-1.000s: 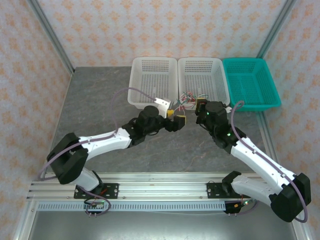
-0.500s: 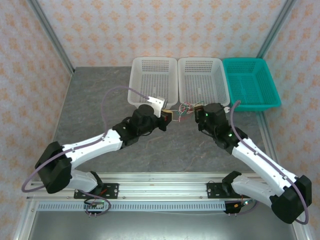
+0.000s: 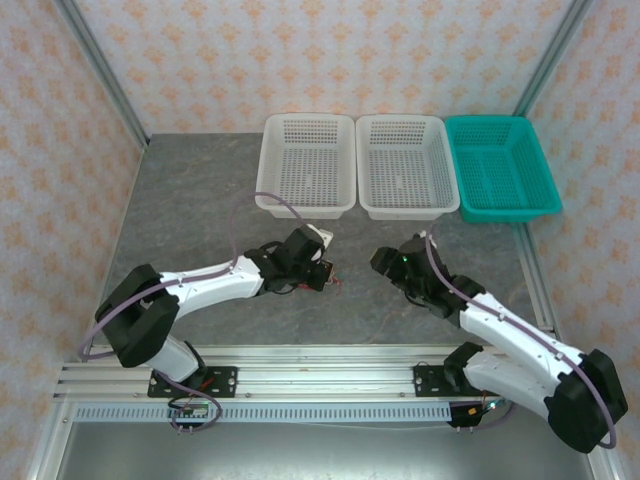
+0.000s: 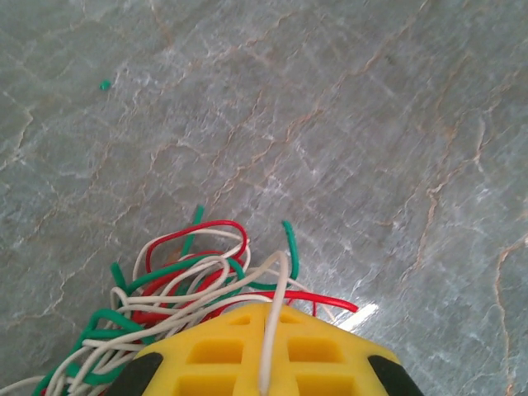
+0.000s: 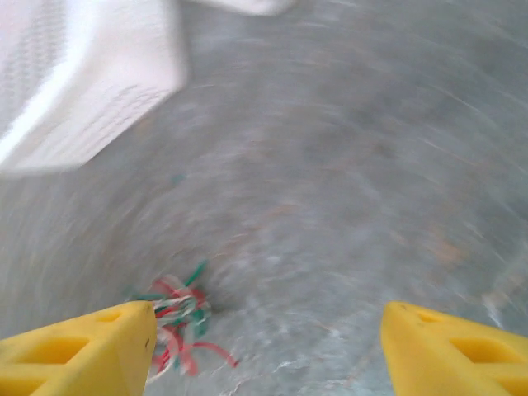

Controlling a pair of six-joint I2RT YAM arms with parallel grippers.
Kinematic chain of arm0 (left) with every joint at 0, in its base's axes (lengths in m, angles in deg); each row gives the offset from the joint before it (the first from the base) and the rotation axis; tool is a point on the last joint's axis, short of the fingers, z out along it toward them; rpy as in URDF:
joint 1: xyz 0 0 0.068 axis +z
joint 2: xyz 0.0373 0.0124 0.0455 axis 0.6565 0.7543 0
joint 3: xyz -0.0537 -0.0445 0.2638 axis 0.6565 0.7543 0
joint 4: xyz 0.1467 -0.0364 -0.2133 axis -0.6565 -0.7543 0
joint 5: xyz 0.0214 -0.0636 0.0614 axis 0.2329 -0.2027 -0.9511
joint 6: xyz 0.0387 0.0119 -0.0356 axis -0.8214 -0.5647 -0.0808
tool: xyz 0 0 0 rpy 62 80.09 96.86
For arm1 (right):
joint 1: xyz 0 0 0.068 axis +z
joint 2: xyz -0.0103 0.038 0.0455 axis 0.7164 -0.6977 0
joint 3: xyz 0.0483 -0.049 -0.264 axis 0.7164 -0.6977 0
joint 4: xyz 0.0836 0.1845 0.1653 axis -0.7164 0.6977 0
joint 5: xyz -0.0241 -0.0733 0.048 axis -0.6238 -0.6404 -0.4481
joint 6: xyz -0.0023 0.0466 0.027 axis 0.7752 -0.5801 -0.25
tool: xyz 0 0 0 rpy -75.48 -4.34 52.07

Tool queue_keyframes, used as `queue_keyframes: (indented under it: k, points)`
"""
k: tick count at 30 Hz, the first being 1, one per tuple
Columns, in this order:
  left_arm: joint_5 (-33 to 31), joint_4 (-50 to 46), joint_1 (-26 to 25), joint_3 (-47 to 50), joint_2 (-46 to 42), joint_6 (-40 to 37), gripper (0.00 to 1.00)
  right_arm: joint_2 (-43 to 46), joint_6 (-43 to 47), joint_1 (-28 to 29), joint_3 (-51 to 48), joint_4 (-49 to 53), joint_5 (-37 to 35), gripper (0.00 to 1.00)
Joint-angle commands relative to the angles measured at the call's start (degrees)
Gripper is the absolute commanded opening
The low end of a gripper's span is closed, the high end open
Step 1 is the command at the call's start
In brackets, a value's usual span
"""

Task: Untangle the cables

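Observation:
The cables are a tangle of thin red, green and white wires lying on the grey table just ahead of my left gripper. Its yellow fingers are shut on one white cable, which runs up between them. From above, the left gripper sits mid-table with a bit of the cables at its tip. My right gripper is a short way to the right, apart from them. In the blurred right wrist view the right gripper is open and holds nothing, with the cables beside its left finger.
Two white baskets and a teal basket stand in a row at the back. The corner of a white basket is in the right wrist view. A tiny green scrap lies on the table.
My left gripper shut on the cables and drew them back from the baskets to mid-table. My right gripper opened, let go and pulled back to the near right.

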Motion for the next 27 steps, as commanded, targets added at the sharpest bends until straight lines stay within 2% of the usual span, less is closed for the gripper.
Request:
queue_keyframes:
  k: [1,3,5,7,10,13,19,20,23,26,27]
  points:
    - [0.87,-2.36,0.33,-2.86,-0.95,-0.94,0.0,-0.05,24.44,0.29,-1.56,-7.59,9.18,0.72]
    - [1.97,-1.48,0.31,-2.35,-2.09,-1.05,0.0,-1.15,29.2,0.58,-5.78,-18.72,14.73,0.73]
    - [5.23,0.66,0.34,-1.33,-3.96,-1.68,0.0,-3.48,31.05,0.85,-10.63,-31.98,15.83,0.82]
    - [7.61,1.48,0.3,-1.25,-5.56,-2.05,0.0,-6.9,33.42,0.84,-11.36,-38.39,16.86,0.83]
    - [8.98,-0.92,0.41,-3.08,-7.18,-2.66,0.0,-13.48,37.85,0.92,-9.14,-40.89,23.98,0.82]
    - [10.07,-2.78,0.48,-4.72,-8.47,-3.61,0.0,-20.07,39.33,0.88,-8.16,-43.44,26.73,0.8]
    - [12.32,-3.55,0.5,-5.84,-10.52,-4.45,0.0,-27.64,41.94,0.84,-4.68,-45.5,33.54,0.8]
    - [12.25,-3.41,0.52,-5.84,-10.87,-4.36,0.0,-28.52,41.62,0.83,-4.02,-45.74,34.13,0.73]
    - [9.66,-4.37,0.49,-6.32,-12.2,-4.1,0.0,-31.55,39.09,0.79,-2.13,-45.82,32.92,0.44]
    - [2.28,-8.15,1.06,-7.31,-13.88,-2.2,0.0,-32.98,36.39,0.77,-2.16,-46.49,31.15,0.25]
    - [-0.05,-9.21,1.66,-7.33,-14.72,-1.09,0.0,-33.41,34.8,0.79,-2.33,-46.52,29.36,0.16]
